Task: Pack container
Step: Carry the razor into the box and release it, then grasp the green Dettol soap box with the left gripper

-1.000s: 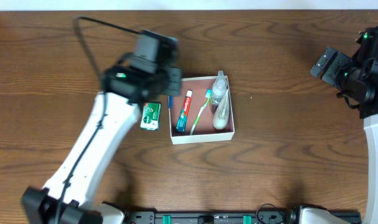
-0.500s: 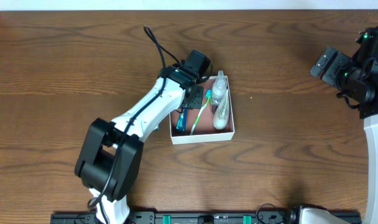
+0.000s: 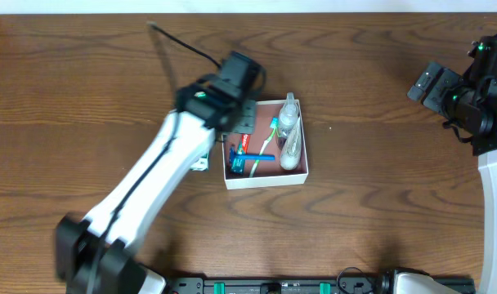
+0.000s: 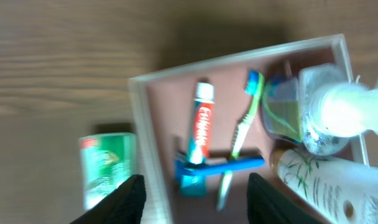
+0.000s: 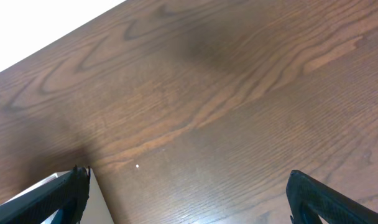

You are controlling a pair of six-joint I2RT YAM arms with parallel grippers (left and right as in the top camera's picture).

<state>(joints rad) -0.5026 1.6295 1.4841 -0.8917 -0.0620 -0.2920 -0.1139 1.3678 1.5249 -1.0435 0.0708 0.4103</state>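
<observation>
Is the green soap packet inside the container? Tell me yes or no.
No, the soap packet lies on the table, outside the container's white wall.

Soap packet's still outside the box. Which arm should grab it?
Left. The left claw, open, hangs by the soap packet beside the box; the right claw sits far off.

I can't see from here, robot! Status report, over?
Left gripper open, empty, above container. Right gripper open, far right. Toothpaste, toothbrush, razor, bottles inside. Soap packet outside, nothing blocking.
</observation>
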